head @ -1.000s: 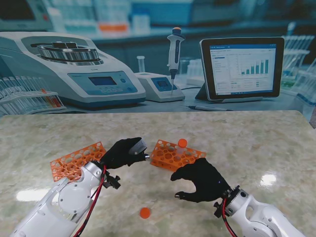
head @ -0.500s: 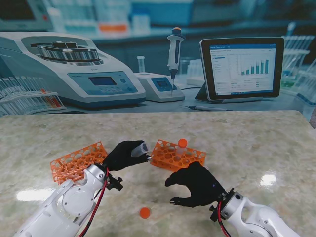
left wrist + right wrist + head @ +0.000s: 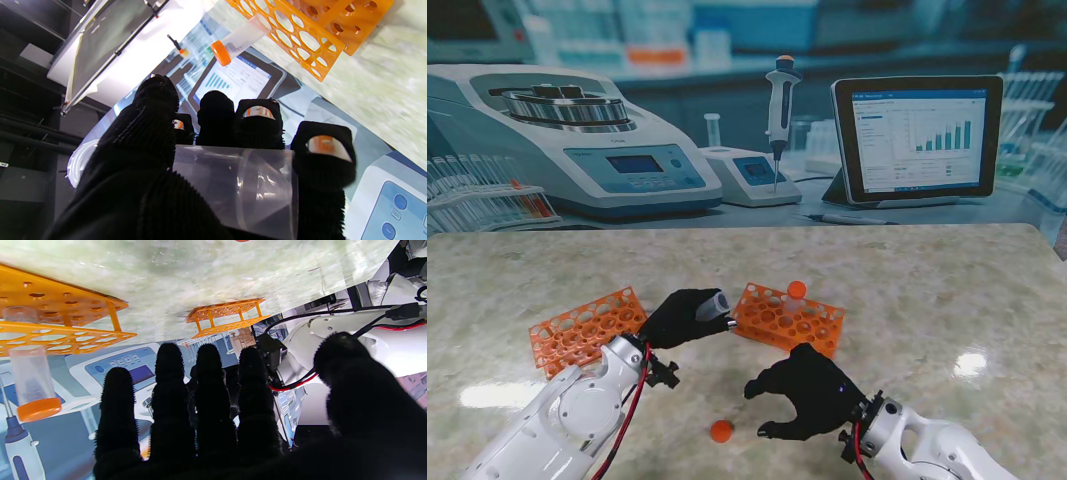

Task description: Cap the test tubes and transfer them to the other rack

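My left hand (image 3: 685, 317) is shut on a clear uncapped test tube (image 3: 713, 303), held between the two orange racks; the tube (image 3: 233, 190) lies across my fingers (image 3: 257, 128). One orange rack (image 3: 585, 328) sits to its left, the other rack (image 3: 789, 318) to its right. A capped tube with an orange cap (image 3: 796, 291) stands in the right rack, also seen as capped tube (image 3: 238, 38) and capped tube (image 3: 30, 380). A loose orange cap (image 3: 720, 431) lies on the table nearer to me. My right hand (image 3: 804, 392) hovers open just right of that cap, fingers (image 3: 170, 396) spread.
The marble table (image 3: 927, 290) stretches to the right and far side. Behind its far edge stand a centrifuge (image 3: 577, 140), a pipette on a stand (image 3: 779, 110) and a tablet (image 3: 917, 135).
My right hand has moved left and nearer to me, toward the loose orange cap. My left hand, with the tube, has shifted slightly nearer and to the right.
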